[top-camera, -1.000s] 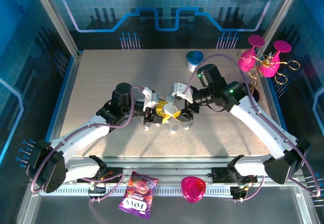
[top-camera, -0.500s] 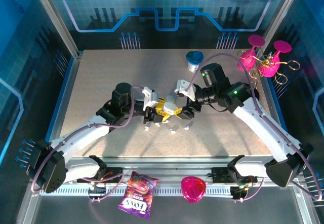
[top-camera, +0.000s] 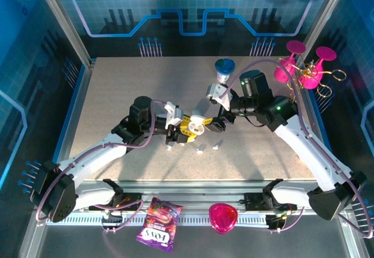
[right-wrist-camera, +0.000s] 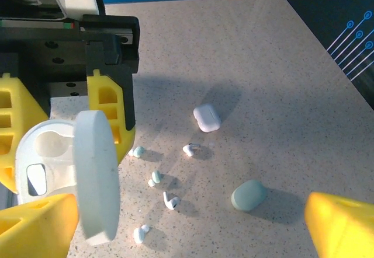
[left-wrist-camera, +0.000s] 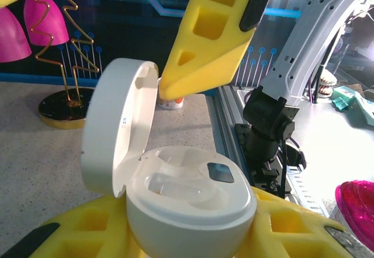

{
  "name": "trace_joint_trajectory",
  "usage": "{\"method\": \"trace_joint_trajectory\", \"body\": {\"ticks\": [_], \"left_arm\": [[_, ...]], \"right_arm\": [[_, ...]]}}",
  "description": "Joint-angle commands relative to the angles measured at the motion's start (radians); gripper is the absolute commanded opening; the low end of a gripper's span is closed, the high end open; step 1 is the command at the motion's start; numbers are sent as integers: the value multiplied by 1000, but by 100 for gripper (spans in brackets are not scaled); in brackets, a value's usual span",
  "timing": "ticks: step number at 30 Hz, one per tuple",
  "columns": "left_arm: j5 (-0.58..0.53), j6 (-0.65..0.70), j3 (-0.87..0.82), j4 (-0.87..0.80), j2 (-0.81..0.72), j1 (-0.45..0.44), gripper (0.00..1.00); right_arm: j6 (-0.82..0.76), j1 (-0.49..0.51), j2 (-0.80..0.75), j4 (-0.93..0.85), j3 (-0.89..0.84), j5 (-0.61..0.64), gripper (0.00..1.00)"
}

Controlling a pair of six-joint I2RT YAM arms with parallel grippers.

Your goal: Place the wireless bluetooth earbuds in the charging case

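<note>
Top external view shows both arms meeting over the middle of the counter (top-camera: 117, 94). The left fingers (top-camera: 186, 130) are closed on the open case (top-camera: 199, 125) and hold it off the counter with its lid swung back. The right fingers (top-camera: 220, 121) hover just beside the open case, on its right, spread apart and holding nothing. Loose earbuds (top-camera: 200, 150) lie on the counter just in front of the two sets of fingers, toward the arm bases. None of them touches the open case. A cup (top-camera: 224, 69) stands well behind the arms, and a candy bag (top-camera: 159, 223) lies off the counter at the near edge.

Right wrist view has that arm's two yellow fingers in the bottom corners, wide apart, with bare counter between them. The open case sits at the left edge, gripped from both sides by the left fingers, with its round lid seen nearly edge-on. Several earbuds are scattered on the counter just right of it, each apart from the others or nearly so. Beyond them lies a closed white case (right-wrist-camera: 206, 118). A green case (right-wrist-camera: 249, 195) rests to their right, clear of everything.

Left wrist view looks across the open case from close up. Its base is wedged between the yellow fingers and its lid stands upright on the left. The moulded wells face up beside a small dark square. Something pale and glossy fills one well, but I cannot tell whether it is an earbud. One yellow finger of the right arm hangs above the case without touching it.
</note>
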Motion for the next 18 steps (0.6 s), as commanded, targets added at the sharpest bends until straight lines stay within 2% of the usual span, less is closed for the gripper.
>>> {"method": "trace_joint_trajectory", "body": {"ticks": [1, 4, 8, 11, 18], "left_arm": [[20, 3, -16, 67, 14, -4, 31], [-11, -20, -30, 133, 31, 4, 32], [-44, -85, -66, 289, 60, 27, 32], [-59, -115, -80, 346, 70, 42, 32], [-80, -120, -97, 360, 22, 62, 32]], "right_arm": [[118, -16, -46, 48, -26, -25, 100], [266, -70, -87, 128, -64, -127, 100], [508, -201, -172, 375, -204, -269, 100], [659, -274, -238, 500, -321, -203, 100], [808, -317, -266, 402, -474, 11, 100]]}}
